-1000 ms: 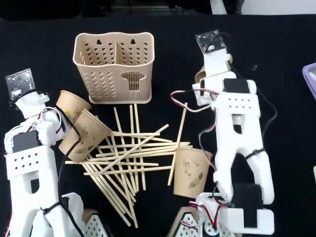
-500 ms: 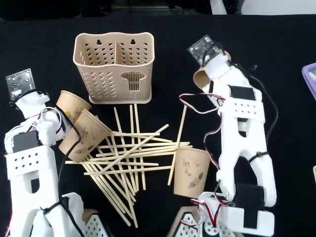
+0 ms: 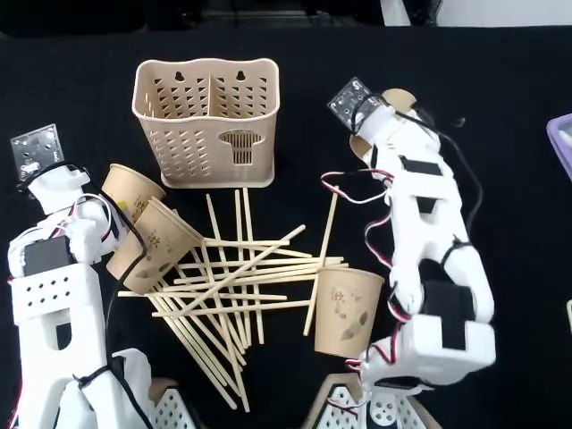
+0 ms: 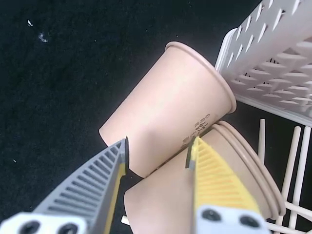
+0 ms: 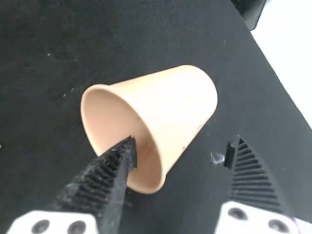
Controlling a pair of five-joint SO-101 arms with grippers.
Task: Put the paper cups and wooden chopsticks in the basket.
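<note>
Right gripper (image 5: 181,148): jaws apart, straddling the rim of the paper cup (image 5: 161,109), one finger at its open mouth, the other outside its wall. The cup lies on its side toward the table's (image 3: 500,71) far edge, right of the basket (image 3: 206,134), mouth facing the gripper.

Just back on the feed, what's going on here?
The right gripper is open with one finger inside the mouth of a paper cup lying on its side, right of the basket. The left gripper hangs open over two tipped cups near the basket. Chopsticks lie scattered on the table, a fourth cup beside them.
</note>
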